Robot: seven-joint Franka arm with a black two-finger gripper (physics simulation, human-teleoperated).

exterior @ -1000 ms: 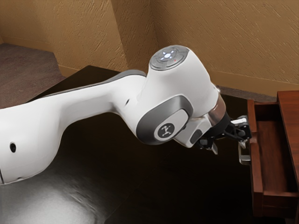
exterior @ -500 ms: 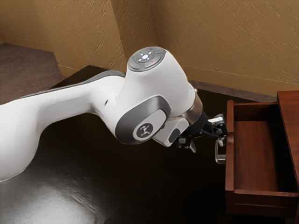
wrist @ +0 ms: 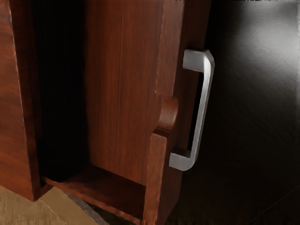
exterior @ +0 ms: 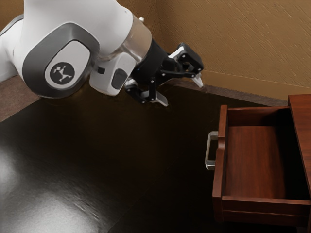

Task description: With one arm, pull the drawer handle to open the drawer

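The dark wooden drawer (exterior: 221, 167) stands pulled far out of its cabinet (exterior: 299, 109), toward the exterior view's left, and its inside is bare. Its silver bar handle (exterior: 211, 151) is free, with nothing touching it. My black gripper (exterior: 181, 91) hangs open up in the air, well above the handle and toward the exterior view's left, with nothing between its fingers. From the wrist camera I look at the drawer front (wrist: 161, 140) and the handle (wrist: 199, 110).
The glossy black tabletop (exterior: 112, 165) spreads across the exterior view's left and front. A tan textured wall (exterior: 243, 39) runs behind the table. My white arm fills the upper left.
The drawer slid further out toward the exterior view's left. My gripper has let go of the handle, opened, and risen up and to the left, away from the drawer.
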